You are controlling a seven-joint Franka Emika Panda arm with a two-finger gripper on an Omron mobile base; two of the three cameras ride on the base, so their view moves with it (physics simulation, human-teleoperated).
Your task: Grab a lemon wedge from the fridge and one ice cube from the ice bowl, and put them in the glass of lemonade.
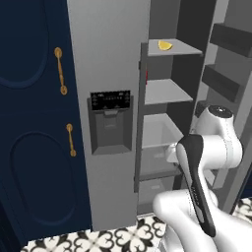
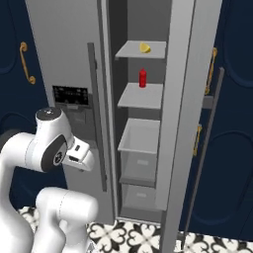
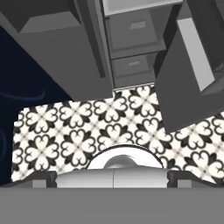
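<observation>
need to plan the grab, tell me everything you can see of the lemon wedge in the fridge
The lemon wedge is a small bright yellow crescent-shaped slice, glossy and paler along one edge. It lies on the top grey shelf of the open fridge, about midway from front to back and toward the shelf's middle, alone there. In the right base view it sits above the shelf holding a red bottle. Nothing touches it but the shelf.
</observation>
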